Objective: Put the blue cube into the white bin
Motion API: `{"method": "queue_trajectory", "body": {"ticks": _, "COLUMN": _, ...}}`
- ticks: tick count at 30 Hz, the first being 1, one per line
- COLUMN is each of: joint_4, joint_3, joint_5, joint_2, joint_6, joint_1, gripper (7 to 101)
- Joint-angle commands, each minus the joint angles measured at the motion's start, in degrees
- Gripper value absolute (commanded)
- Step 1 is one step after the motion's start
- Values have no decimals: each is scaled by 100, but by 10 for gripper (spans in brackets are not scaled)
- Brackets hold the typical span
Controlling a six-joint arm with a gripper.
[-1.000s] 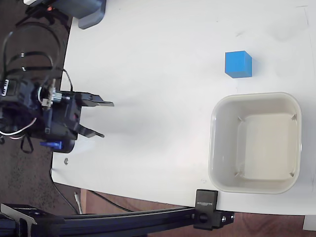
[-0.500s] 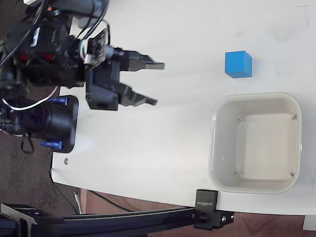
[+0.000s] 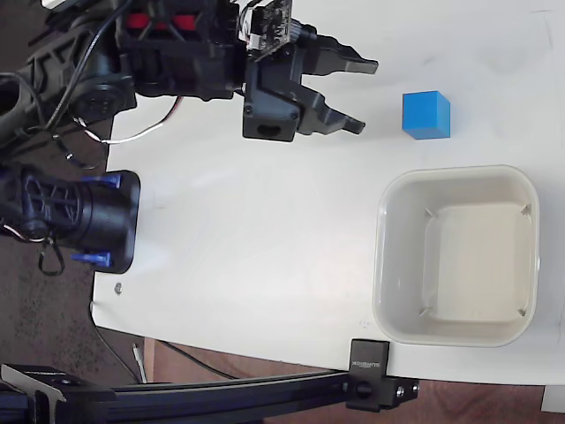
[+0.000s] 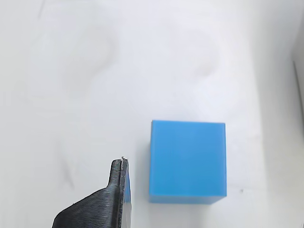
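I am reaching my gripper [image 3: 360,95], jaws apart, toward the blue cube [image 3: 426,116]; next I must straddle it.

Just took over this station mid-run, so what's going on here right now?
The single arm's two-finger gripper is open and empty, pointed at the small bright-blue cube and stopped short of it in the fixed view. The wrist view shows the cube beside one fingertip, not touching it. The cube sits on the white table, outside the off-white squarish plastic bin, which has nothing in it. No grasp yet.
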Motion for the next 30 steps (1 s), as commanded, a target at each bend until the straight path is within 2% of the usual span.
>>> {"method": "queue_trajectory", "body": {"ticks": 1, "joint_4": -316, "joint_3": -396, "joint_5": -229, "joint_2": -62, "joint_6": 62, "joint_1": 167, "gripper": 1003}}
{"method": "queue_trajectory", "body": {"ticks": 10, "joint_4": -606, "joint_3": -545, "joint_5": -571, "joint_2": -589, "joint_6": 114, "joint_1": 422, "gripper": 1003}}
{"method": "queue_trajectory", "body": {"ticks": 30, "joint_4": -703, "joint_3": -993, "joint_5": -624, "joint_2": -1090, "joint_6": 334, "joint_1": 334, "gripper": 1003}}
